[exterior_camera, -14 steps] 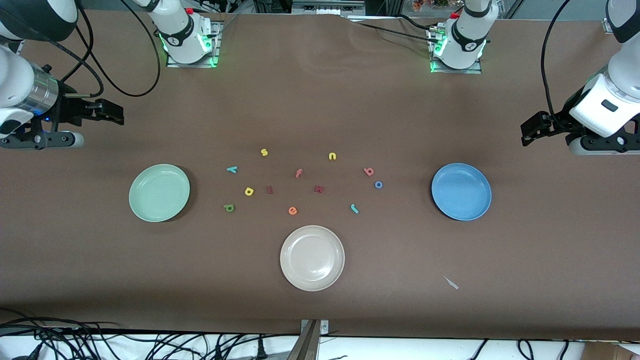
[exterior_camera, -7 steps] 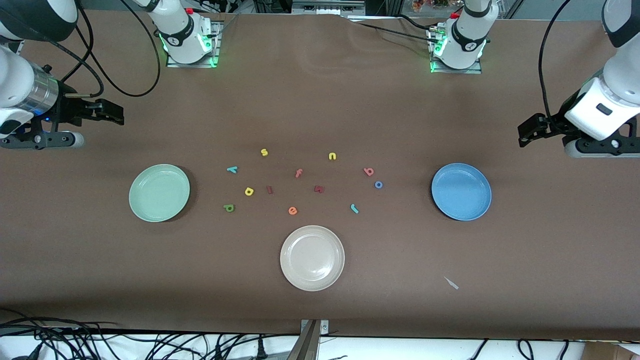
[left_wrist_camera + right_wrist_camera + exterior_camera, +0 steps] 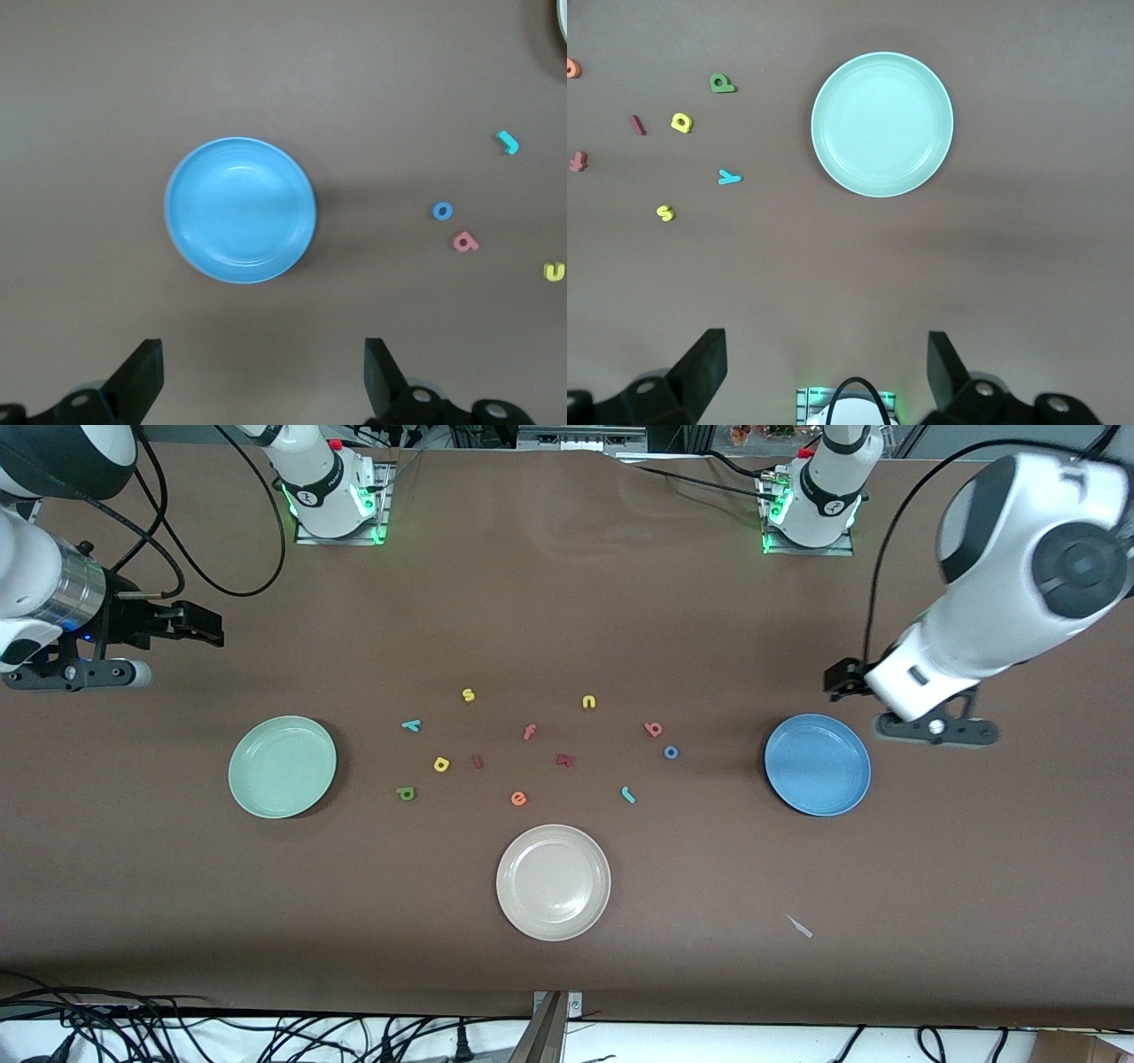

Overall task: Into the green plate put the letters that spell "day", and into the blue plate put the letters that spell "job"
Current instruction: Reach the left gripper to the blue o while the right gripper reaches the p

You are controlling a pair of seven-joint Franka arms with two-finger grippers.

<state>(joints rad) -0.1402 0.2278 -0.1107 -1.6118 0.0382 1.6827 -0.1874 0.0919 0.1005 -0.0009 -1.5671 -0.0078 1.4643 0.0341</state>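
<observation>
Green d (image 3: 406,794), yellow a (image 3: 441,763) and teal y (image 3: 411,725) lie loose on the table beside the green plate (image 3: 282,766). Teal j (image 3: 628,794), blue o (image 3: 671,752) and salmon b (image 3: 654,729) lie toward the blue plate (image 3: 817,764). Both plates empty. Left gripper (image 3: 257,376) over the table just beside the blue plate, jaws wide, holding nothing; fingertips showing at the bottom of its wrist view. Right gripper (image 3: 824,367) waits over the right arm's end of the table, spread wide, empty.

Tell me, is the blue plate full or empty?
Empty. The blue plate shows only bare blue inside; the j, o and b lie on the table beside it.
</observation>
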